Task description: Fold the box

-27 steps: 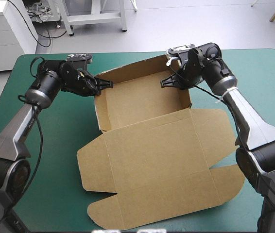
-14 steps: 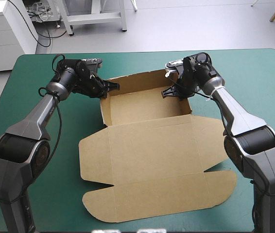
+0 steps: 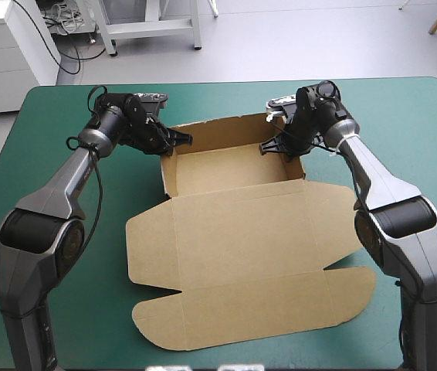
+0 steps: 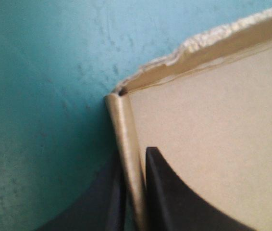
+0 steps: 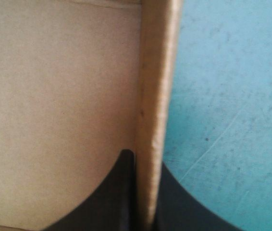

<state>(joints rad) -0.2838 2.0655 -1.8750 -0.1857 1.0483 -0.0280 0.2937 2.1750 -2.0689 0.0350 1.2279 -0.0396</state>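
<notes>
Left side: I am seeing the left gripper sitting over the far-left part of the teal-green cover, at the far-left corner of the box. In the left wrist view its black fingers are pinching the left wall of the box. One finger is lying inside the tray and one outside against the cover, all but pressed together with only the board between them. The grip is sitting just short of the corner where that wall is meeting the far wall, whose top edge is showing ragged.

Centre: the box is lying in the middle of the cover. The tray part is sitting toward the far side with left, far and right walls standing. The lid is lying flat toward the near edge, its flaps spreading out to both sides.

Right side: the right gripper is sitting at the far-right corner of the tray. In the right wrist view its fingers are pinching the right wall, one inside over the brown board and one outside over the cover, with the wall sandwiched between them.
</notes>
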